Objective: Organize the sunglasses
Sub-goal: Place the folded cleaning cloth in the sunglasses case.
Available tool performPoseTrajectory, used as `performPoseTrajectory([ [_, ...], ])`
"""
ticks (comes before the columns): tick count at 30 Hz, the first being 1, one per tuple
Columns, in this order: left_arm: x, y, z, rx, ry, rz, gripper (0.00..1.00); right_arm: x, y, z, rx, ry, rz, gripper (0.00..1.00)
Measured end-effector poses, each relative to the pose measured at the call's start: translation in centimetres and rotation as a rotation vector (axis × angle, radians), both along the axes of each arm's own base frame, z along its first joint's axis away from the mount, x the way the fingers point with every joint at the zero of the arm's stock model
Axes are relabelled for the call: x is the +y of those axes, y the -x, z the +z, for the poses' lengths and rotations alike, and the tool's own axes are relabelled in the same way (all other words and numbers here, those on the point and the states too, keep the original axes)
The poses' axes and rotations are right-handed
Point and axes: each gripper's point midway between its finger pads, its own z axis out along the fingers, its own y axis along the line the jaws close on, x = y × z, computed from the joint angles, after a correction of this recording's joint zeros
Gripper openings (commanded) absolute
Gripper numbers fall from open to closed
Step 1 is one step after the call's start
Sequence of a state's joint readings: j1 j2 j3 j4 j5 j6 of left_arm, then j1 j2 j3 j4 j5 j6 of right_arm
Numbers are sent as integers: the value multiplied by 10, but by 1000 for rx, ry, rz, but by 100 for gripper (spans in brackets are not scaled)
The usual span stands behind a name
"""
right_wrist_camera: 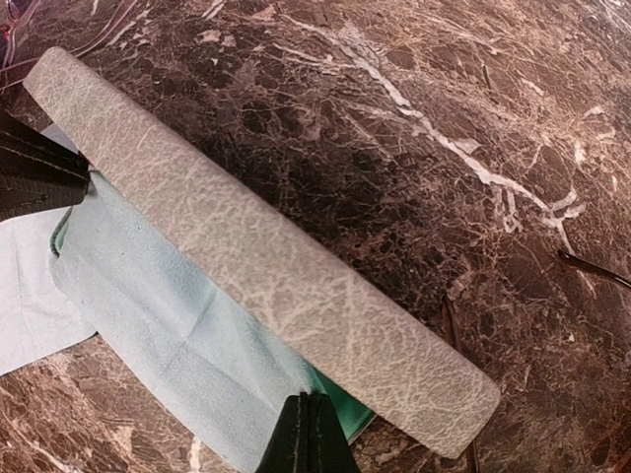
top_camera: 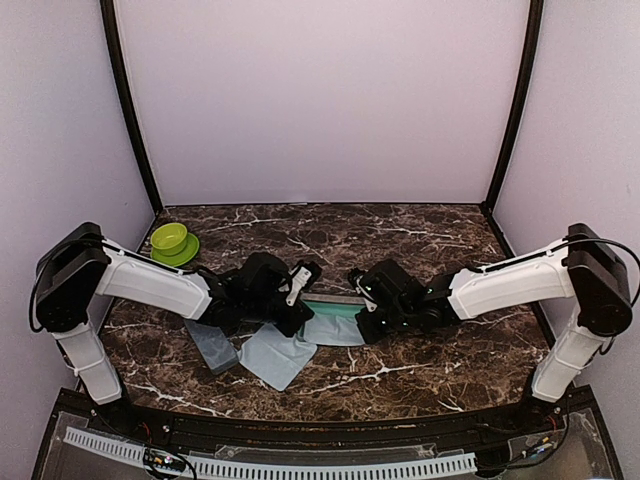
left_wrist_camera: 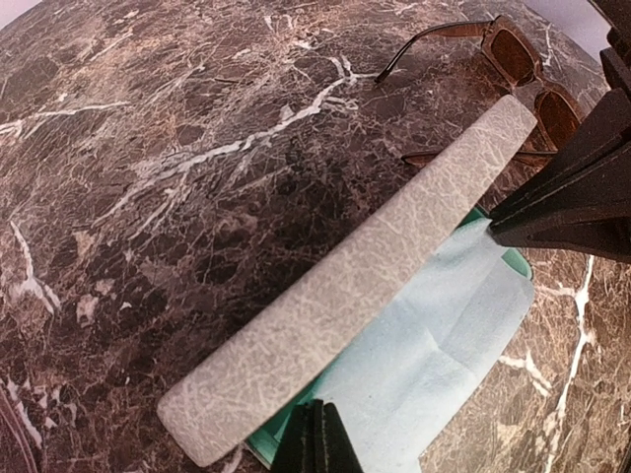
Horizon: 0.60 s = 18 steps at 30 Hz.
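The sunglasses [left_wrist_camera: 521,67], with brown lenses and their temples unfolded, lie on the marble just beyond an open grey case [left_wrist_camera: 335,296]. The case's lid stands raised and its teal lining [right_wrist_camera: 347,406] shows. A pale blue cloth [left_wrist_camera: 454,335] lies over the case's base. My left gripper [left_wrist_camera: 317,409] is shut, its tips at the cloth's back edge at one end of the case. At the other end my right gripper [right_wrist_camera: 309,402] is shut too, with its tips touching the cloth. In the top view both grippers stand apart over the case [top_camera: 335,305]; the sunglasses are hidden there.
A second pale cloth [top_camera: 278,358] lies spread in front of the left gripper [top_camera: 303,322]. A closed grey case [top_camera: 213,347] sits to its left. A green bowl [top_camera: 173,240] stands at the back left. Black posts and pale walls bound the marble table [top_camera: 420,240].
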<state>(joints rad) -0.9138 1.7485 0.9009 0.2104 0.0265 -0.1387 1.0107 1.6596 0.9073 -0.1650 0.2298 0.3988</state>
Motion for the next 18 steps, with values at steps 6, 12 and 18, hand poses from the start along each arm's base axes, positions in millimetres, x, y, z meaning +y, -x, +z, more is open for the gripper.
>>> performPoseTrajectory([
  [6,0,-2,1,-8,0,7,0,0,0,0,-2,1,-3,0],
  [12,1,-3,1,-12,-2,13,0,-1,-1,0,-4,1,-8,0],
  [18,1,-3,1,-13,-3,14,0,-2,-2,0,-7,5,-12,0],
])
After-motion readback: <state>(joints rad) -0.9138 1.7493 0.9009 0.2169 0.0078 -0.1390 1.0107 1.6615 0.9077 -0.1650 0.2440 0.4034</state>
